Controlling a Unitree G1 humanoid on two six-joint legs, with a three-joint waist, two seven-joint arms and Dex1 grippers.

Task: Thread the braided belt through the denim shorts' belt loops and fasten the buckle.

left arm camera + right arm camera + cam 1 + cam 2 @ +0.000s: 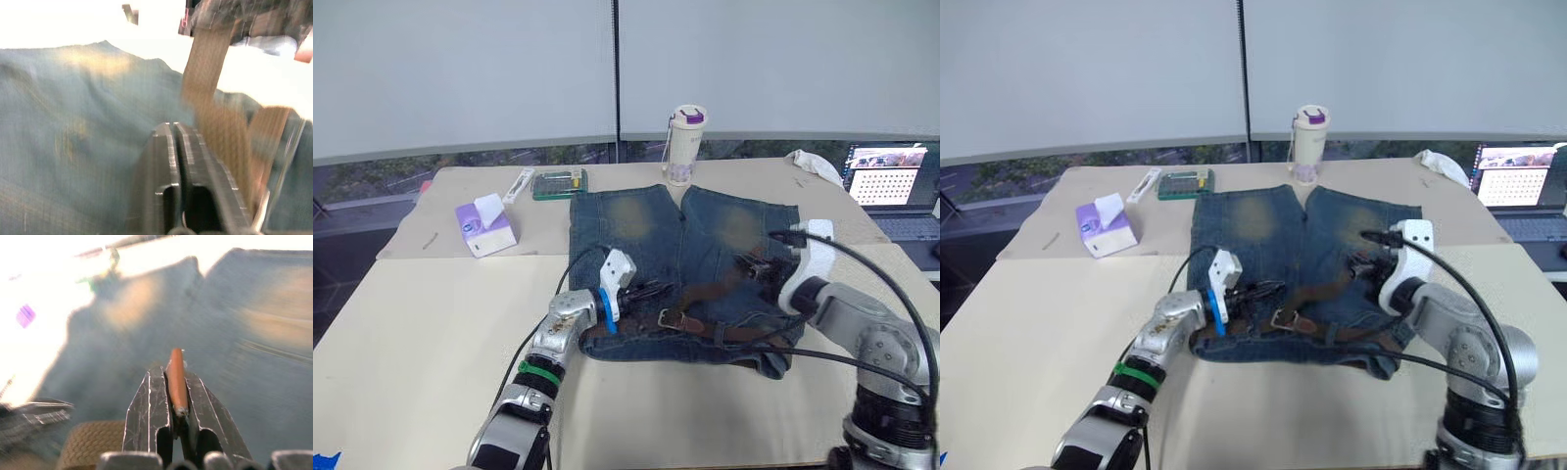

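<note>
The denim shorts [636, 235] lie flat on the table, waistband toward me. The braided belt [710, 330] runs along the waistband, its metal buckle [670, 318] near the middle. My left gripper [642, 291] hovers just left of the buckle, shut with nothing between its fingers [168, 147]; the belt [208, 88] passes beside them. Over the shorts' right side, my right gripper [759, 269] is shut on a thin brown edge of the belt [177, 382]. The belt loops are too small to tell apart on the waistband.
A purple tissue box [484, 227] sits at the far left. A green case [558, 183] and a white bottle [684, 145] stand behind the shorts. A white cloth [815, 164] and a laptop [891, 181] are at the far right.
</note>
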